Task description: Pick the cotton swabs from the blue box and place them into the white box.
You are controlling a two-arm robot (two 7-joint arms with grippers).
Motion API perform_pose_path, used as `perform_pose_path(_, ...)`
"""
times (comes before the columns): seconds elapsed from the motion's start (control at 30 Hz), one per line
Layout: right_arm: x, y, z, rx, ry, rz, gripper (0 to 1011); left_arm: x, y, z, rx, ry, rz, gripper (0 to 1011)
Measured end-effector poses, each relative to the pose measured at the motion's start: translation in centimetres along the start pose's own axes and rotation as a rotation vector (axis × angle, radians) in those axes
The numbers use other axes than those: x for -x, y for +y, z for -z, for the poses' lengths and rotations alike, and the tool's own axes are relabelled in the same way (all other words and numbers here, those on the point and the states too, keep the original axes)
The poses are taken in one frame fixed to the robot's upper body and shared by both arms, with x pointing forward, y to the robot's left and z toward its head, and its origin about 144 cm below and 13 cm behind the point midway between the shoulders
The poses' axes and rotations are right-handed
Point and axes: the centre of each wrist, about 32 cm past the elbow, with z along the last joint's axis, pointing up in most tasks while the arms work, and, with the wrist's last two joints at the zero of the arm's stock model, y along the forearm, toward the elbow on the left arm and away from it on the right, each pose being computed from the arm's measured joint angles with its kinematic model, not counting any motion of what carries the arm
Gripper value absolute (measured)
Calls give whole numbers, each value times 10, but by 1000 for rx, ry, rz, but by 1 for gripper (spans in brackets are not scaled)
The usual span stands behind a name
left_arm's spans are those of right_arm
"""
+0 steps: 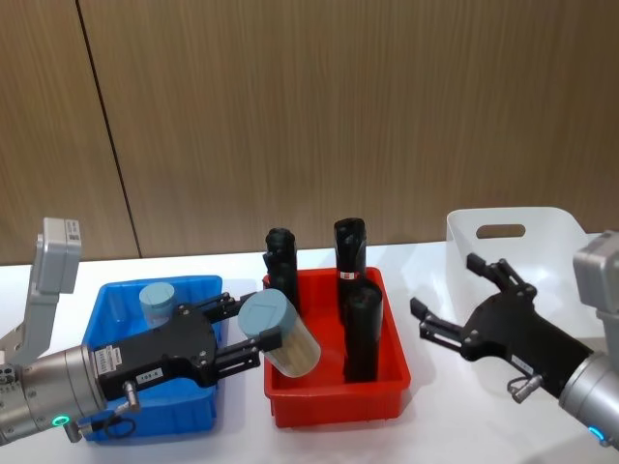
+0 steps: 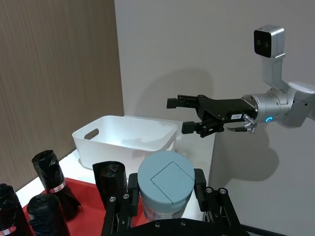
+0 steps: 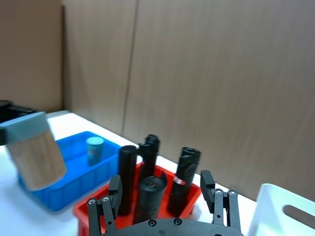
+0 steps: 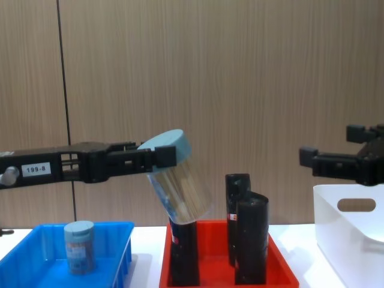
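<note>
My left gripper (image 1: pixel 250 335) (image 4: pixel 157 158) is shut on a clear jar of cotton swabs (image 1: pixel 280 332) (image 4: pixel 179 180) with a grey-blue lid (image 2: pixel 166 178), held tilted in the air over the left edge of the red tray. A second jar (image 1: pixel 157 304) (image 4: pixel 78 246) stands upright in the blue box (image 1: pixel 114 300) (image 4: pixel 36 273). The white box (image 1: pixel 556 237) (image 2: pixel 125 136) (image 4: pixel 354 231) sits at the far right. My right gripper (image 1: pixel 447 298) (image 2: pixel 185 115) (image 4: pixel 330 147) hovers open, left of the white box, with nothing in it.
A red tray (image 1: pixel 334 401) (image 4: pixel 282 273) between the two boxes holds several tall black rolls (image 1: pixel 360 324) (image 4: pixel 251 237). A wood-panelled wall rises just behind the table.
</note>
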Motion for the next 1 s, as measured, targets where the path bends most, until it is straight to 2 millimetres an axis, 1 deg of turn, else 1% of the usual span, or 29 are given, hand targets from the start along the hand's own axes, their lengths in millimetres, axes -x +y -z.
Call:
perform_pose_path(0.6, -19, 6, -26, 65, -5, -295, 1002, 0, 0, 0, 0, 0, 0, 668)
perform_pose_path(0.83, -24, 15, -36, 93, 0, -414, 1002, 0, 0, 0, 0, 0, 0, 668)
perform_pose_path(1.0, -26, 28, -42, 118, 8, -521, 1002, 0, 0, 0, 0, 0, 0, 668)
